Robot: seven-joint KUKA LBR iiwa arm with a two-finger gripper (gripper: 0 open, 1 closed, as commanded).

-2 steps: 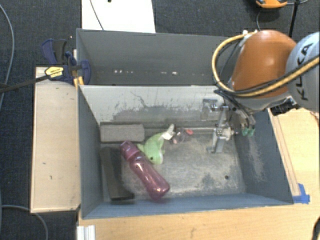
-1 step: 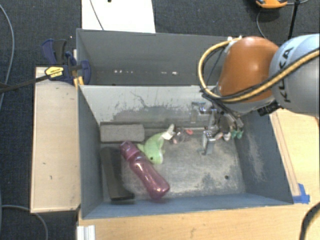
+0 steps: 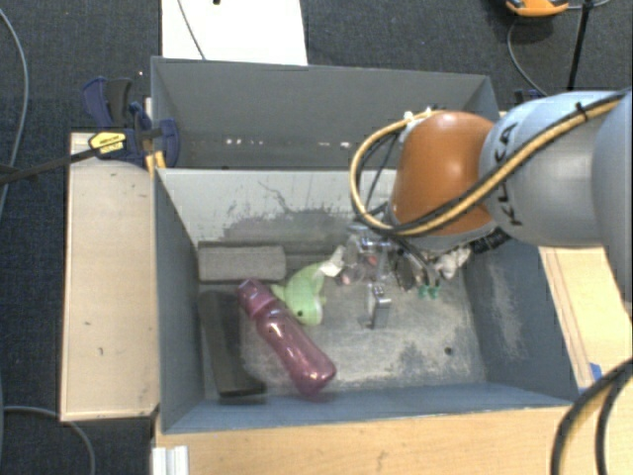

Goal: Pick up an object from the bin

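My gripper [image 3: 378,313] hangs low over the bin floor, right of centre, under the orange wrist cover. Just to its left lies a light green, pear-shaped soft thing [image 3: 305,295], a small gap away from the gripper. A purple bottle [image 3: 287,339] lies slanted on the floor in front of the green thing, its cap end touching it. Nothing shows in the gripper.
A grey foam block [image 3: 241,262] lies along the back left of the floor. A dark flat block [image 3: 226,349] rests against the left wall. Bare floor stretches right of and in front of the gripper. The arm comes in over the right rim.
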